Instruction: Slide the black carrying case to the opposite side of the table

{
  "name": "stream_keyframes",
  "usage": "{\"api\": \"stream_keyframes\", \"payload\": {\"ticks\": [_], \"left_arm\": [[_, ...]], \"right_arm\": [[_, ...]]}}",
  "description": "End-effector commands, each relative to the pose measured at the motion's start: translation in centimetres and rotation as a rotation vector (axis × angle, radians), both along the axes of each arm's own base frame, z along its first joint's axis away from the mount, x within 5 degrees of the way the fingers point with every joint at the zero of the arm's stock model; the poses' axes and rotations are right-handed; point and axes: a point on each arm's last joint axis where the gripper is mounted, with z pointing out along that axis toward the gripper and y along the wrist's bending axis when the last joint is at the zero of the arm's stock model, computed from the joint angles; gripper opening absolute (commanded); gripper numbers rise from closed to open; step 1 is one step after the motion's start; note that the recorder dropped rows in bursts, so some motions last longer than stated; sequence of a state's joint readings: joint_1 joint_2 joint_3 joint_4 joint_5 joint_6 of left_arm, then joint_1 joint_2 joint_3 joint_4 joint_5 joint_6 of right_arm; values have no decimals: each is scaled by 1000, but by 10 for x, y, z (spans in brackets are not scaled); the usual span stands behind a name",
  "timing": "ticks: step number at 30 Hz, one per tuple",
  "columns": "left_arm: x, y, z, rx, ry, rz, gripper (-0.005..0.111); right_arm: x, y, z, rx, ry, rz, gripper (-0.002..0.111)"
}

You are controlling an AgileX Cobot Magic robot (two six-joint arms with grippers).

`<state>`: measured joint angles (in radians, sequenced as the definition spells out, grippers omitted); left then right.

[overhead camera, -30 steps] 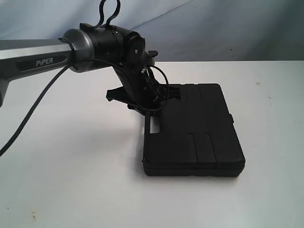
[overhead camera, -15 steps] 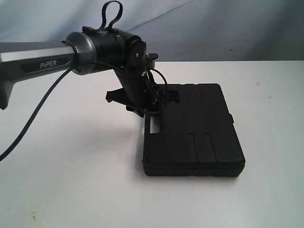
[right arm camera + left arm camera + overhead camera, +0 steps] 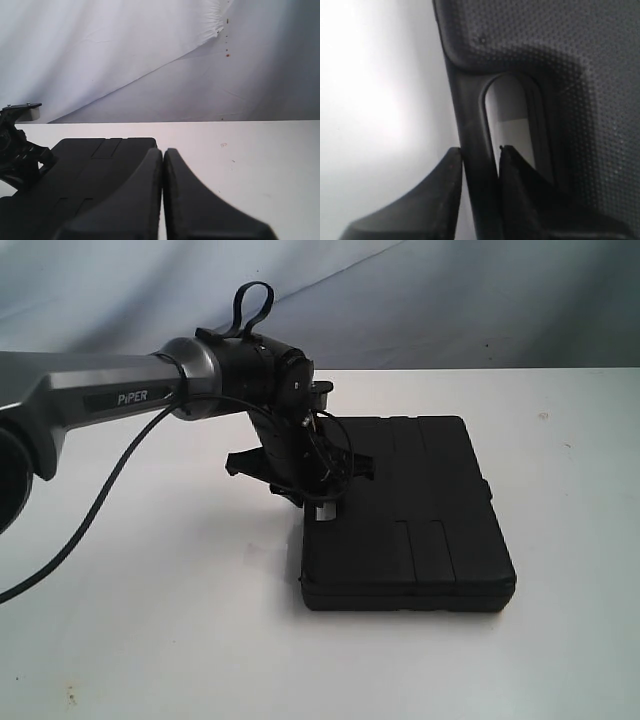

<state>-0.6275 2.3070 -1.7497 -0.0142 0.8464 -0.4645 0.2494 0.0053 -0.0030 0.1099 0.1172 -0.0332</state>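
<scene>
The black carrying case (image 3: 420,510) lies flat on the white table (image 3: 150,590), right of centre. My left gripper (image 3: 318,502) reaches down at the case's left edge. In the left wrist view its two fingers (image 3: 451,185) stand on either side of the handle bar (image 3: 470,125), pressed against it, with the handle slot and the case's dotted lid (image 3: 570,75) beyond; the left gripper (image 3: 480,155) is closing on the handle. My right gripper (image 3: 163,152) is shut on nothing, hovering near the case (image 3: 90,170) and above the table (image 3: 260,150). The exterior view does not show it.
A wrinkled pale backdrop (image 3: 450,300) hangs behind the table's far edge. The left arm's cable (image 3: 90,510) loops down over the table's left part. The left wrist hardware (image 3: 17,145) shows at the case's left edge in the right wrist view.
The left arm has shifted to the right and its gripper has sunk lower over the handle slot. The case has not moved.
</scene>
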Motion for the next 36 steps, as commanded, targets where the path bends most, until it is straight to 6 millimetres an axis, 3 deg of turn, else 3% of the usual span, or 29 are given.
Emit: {"api": "stream_keyframes", "payload": {"ticks": [1, 17, 36], "left_arm": [[2, -1, 0, -8, -14, 1, 0], [4, 3, 0, 12, -20, -8, 0], [15, 82, -20, 67, 59, 45, 0]], "right_arm": [[0, 0, -1, 1, -2, -8, 0], [0, 0, -1, 1, -2, -8, 0], [0, 0, -1, 1, -2, -8, 0]]}}
